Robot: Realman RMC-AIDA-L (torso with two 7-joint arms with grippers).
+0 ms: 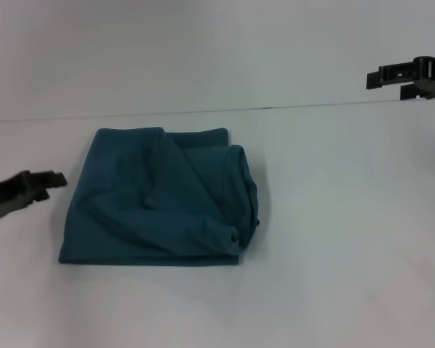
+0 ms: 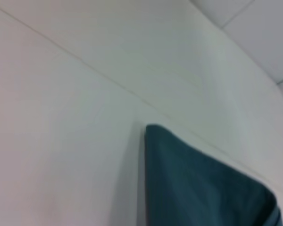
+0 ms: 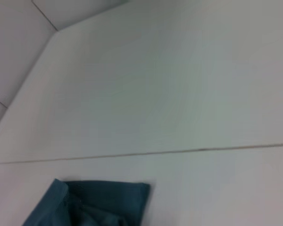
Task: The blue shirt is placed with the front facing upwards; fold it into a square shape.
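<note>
The blue shirt (image 1: 159, 199) lies folded into a rough square in the middle of the white table (image 1: 348, 239), with rumpled layers on its right side; no lettering shows. A corner of it shows in the left wrist view (image 2: 198, 188) and in the right wrist view (image 3: 94, 202). My left gripper (image 1: 54, 181) hangs at the left edge of the head view, apart from the shirt's left side, holding nothing. My right gripper (image 1: 373, 78) is raised at the far right, well away from the shirt, holding nothing.
A seam crosses the white table behind the shirt, with more table beyond it. Bare table surface lies to the right of the shirt and in front of it.
</note>
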